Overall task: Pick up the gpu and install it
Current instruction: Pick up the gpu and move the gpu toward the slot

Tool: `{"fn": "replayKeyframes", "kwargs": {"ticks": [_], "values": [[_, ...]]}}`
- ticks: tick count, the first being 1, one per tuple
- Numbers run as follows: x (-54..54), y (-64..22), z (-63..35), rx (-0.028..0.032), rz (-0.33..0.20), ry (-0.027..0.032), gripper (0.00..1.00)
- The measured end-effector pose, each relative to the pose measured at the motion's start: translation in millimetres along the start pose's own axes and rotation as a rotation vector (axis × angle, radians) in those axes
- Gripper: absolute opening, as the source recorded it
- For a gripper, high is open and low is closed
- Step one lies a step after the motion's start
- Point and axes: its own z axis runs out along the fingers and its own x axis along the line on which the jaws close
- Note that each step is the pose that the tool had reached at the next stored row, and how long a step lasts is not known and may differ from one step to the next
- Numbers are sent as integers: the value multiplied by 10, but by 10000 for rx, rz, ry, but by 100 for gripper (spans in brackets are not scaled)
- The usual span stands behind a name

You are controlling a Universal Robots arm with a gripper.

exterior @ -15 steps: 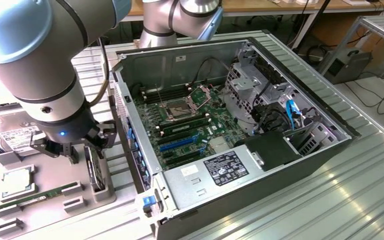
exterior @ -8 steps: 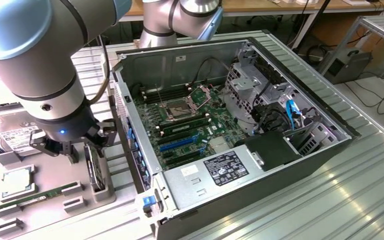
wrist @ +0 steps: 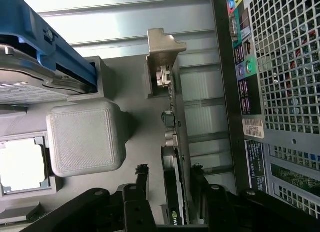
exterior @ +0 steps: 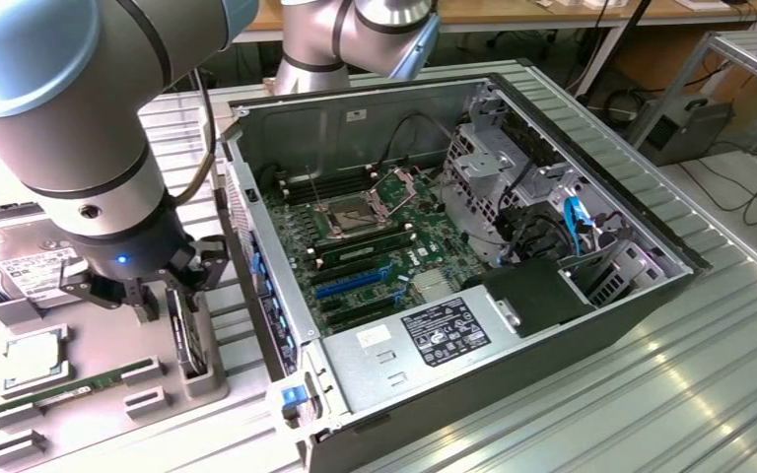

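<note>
Item: gripper [exterior: 169,296]; state: wide, fingers [wrist: 142,182] set either side of the card with a gap showing on each side in the wrist view, nothing clamped.

Item: gpu [exterior: 190,340]; black card standing on edge in a slot of the grey fixture tray [exterior: 96,340], silver bracket [wrist: 162,52] at its far end from the gripper; in the exterior view at 9 o'clock of the open computer case [exterior: 589,325], just beside its rear wall; not lifted.

Item: motherboard [exterior: 366,246]; lies in the case floor; blue expansion slots [exterior: 352,283] near its 7 o'clock corner, no card seated.

Other tray stock, exterior view: hard drive [exterior: 24,271] at 10 o'clock of the gpu; processor [exterior: 34,360] at 8 o'clock; green memory stick [exterior: 76,387] at 7 o'clock.

Progress, judged: approach made, gripper straddling the card; grasp, lift, carry and seating all outstanding.
</note>
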Motion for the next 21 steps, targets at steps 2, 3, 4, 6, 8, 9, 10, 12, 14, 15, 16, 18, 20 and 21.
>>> {"fn": "replayKeyframes", "kwargs": {"ticks": [2,3,4,6,8,9,10,12,14,15,16,18,20,21], "values": [[1,0,0,0,-2,0,39],[1,0,0,0,-2,1,39],[1,0,0,0,-2,0,38],[1,0,0,1,-3,2,31],[1,0,-1,1,-3,1,28],[0,0,0,0,-12,1,28],[0,0,0,-2,-38,3,28],[-2,0,0,-10,-178,14,27],[-6,1,0,-24,-426,33,27],[-9,1,0,-36,-633,52,27],[-16,2,0,-45,-799,70,27],[-27,4,-3,-54,-939,94,27],[-42,6,-16,-54,-1016,141,26],[-47,7,-24,-52,-1021,164,26]]}}
